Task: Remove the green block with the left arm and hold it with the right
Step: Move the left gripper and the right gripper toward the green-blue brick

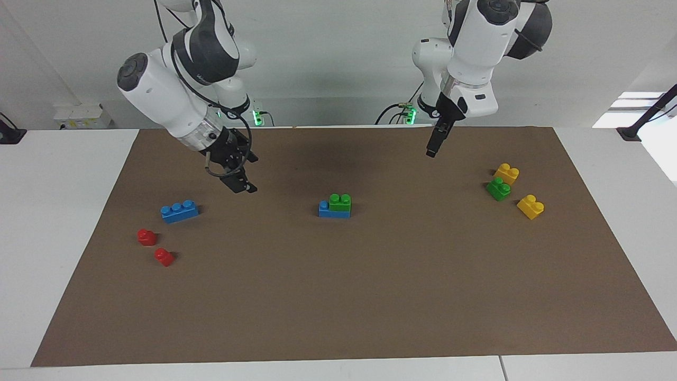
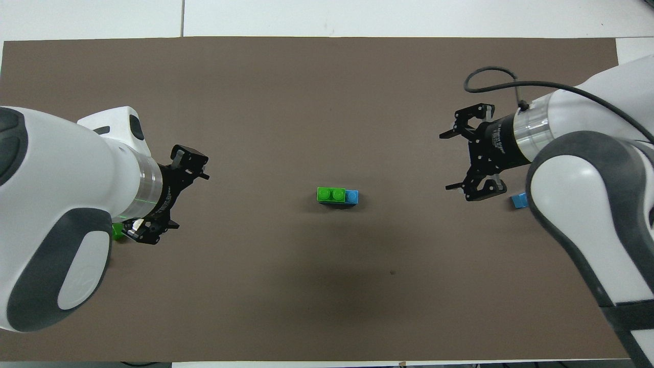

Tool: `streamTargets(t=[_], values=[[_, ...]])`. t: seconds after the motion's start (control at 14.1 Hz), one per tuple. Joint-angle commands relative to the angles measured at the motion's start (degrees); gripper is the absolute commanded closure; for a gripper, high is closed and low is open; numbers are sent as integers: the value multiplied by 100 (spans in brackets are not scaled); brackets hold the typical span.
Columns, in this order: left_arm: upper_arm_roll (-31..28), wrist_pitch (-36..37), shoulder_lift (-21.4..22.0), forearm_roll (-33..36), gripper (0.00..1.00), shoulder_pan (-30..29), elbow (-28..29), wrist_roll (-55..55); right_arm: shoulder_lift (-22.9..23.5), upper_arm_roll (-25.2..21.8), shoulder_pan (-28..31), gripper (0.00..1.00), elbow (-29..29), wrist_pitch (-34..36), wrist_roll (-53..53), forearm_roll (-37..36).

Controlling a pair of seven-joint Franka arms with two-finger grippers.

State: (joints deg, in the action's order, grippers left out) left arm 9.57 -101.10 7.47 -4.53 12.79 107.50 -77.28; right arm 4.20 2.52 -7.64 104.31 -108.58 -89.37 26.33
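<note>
A green block (image 1: 340, 202) sits pressed on top of a blue brick (image 1: 325, 210) in the middle of the brown mat; the stack also shows in the overhead view, green block (image 2: 331, 194) on blue brick (image 2: 352, 196). My left gripper (image 2: 190, 200) is open and empty, raised over bare mat toward the left arm's end; it also shows in the facing view (image 1: 432, 151). My right gripper (image 2: 445, 161) is open and empty, raised over bare mat toward the right arm's end, also seen in the facing view (image 1: 252, 173). Neither touches the stack.
A second green block (image 1: 498, 189) lies between two yellow bricks (image 1: 506, 173) (image 1: 530, 206) at the left arm's end. A loose blue brick (image 1: 179, 211) and two red bricks (image 1: 147, 236) (image 1: 164, 257) lie at the right arm's end.
</note>
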Motion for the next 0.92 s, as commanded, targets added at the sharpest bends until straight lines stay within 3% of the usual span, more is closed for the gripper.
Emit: streamTargets(t=[0.0,0.43,0.85], values=[[-87,-401,18,-337,0,171,289,-357,98,-15,-184,1,167,-356,-116,301],[-95,-1270,-729,-338,0,804,149,-1481,335,-15,-861,1,704,-1437,-397,337],[-95,-1430,-1809,-137,0,1024,-685,-2703,415,-15,-1240,1,1134,-2052,-600,504]])
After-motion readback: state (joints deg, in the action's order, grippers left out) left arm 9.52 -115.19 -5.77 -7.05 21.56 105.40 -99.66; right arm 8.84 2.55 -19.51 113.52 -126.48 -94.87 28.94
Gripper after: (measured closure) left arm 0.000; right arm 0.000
